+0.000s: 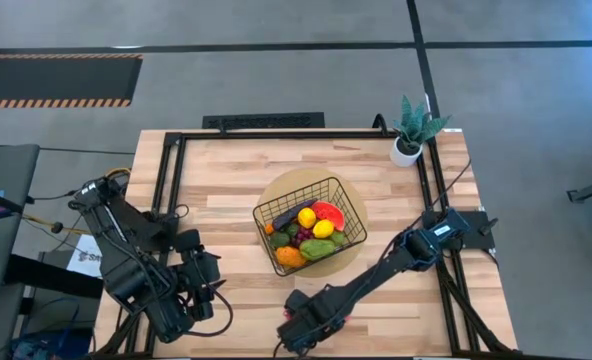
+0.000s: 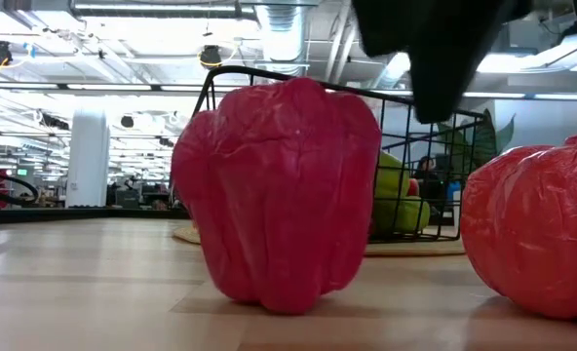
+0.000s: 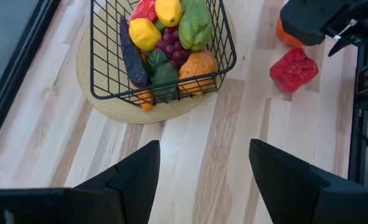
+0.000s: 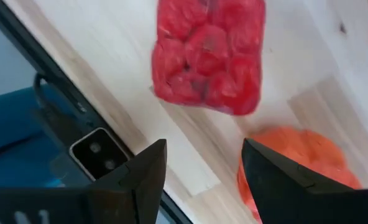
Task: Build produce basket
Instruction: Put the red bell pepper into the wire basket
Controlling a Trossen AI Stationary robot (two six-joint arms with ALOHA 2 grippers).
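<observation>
Red pepper (image 2: 279,190) sits on the desk (image 1: 226,180) beneath the right claw (image 4: 202,168), fingers apart; basket (image 1: 311,225) at twelve o'clock. Left claw (image 3: 202,171) waits open. Off-centre descent could knock it rolling.

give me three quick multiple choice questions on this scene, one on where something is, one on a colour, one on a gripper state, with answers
1. Where does the basket sit?
A. on a round tan mat
B. on bare wood at the table's edge
C. on the floor

2. What colour is the pepper lying on the table beside the orange pepper?
A. green
B. red
C. purple

3. How is the right gripper?
A. shut on a lemon
B. shut on the basket rim
C. open, holding nothing

Answers:
1 A: the high view shows the round tan mat under the basket.
2 B: the low and wrist views show it red.
3 C: the right wrist view shows its fingers spread, with both peppers lying free on the wood.
</observation>
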